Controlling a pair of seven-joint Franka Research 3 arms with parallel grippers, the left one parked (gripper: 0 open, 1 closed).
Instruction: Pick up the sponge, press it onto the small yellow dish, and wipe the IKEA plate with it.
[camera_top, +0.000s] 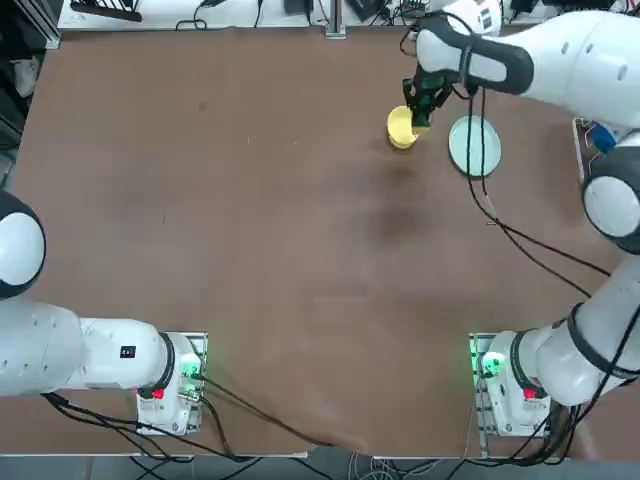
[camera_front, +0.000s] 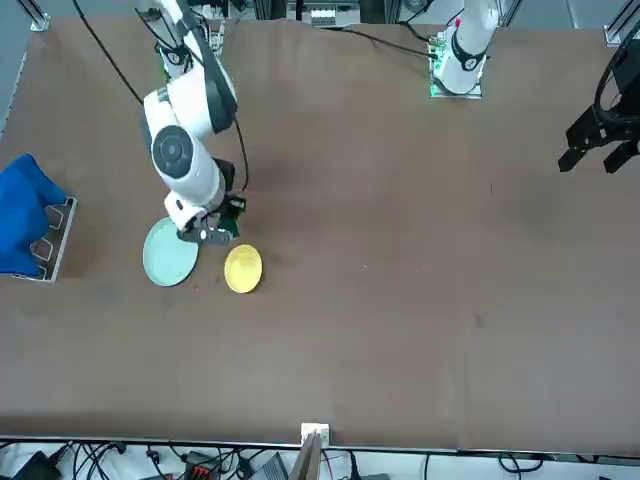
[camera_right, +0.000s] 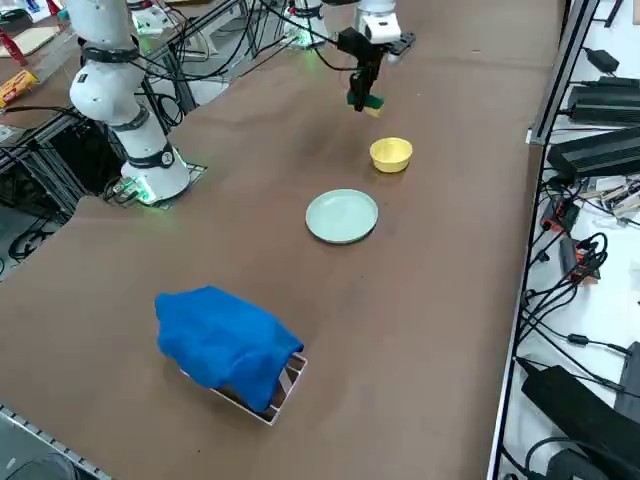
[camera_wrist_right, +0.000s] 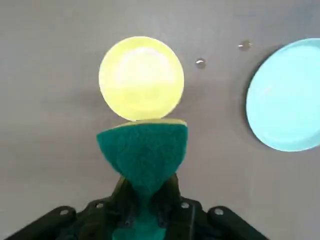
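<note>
My right gripper (camera_wrist_right: 145, 197) is shut on the sponge (camera_wrist_right: 142, 150), whose dark green top bulges out above the pinch with a thin yellow edge showing. It hangs in the air over the far right part of the table (camera_top: 250, 230). The sponge (camera_right: 367, 101) hovers above and just beside the small yellow dish (camera_right: 391, 153), apart from it. The dish (camera_top: 400, 128) sits left of the pale mint IKEA plate (camera_top: 473, 145). From the front the gripper (camera_front: 222, 230) is above the gap between plate (camera_front: 168, 253) and dish (camera_front: 243, 269).
A blue cloth (camera_right: 225, 340) lies over a small rack at the table's right edge, well away from the plate. Two small drops or specks (camera_wrist_right: 200, 63) mark the table between dish and plate. Cables trail from the right arm across the table.
</note>
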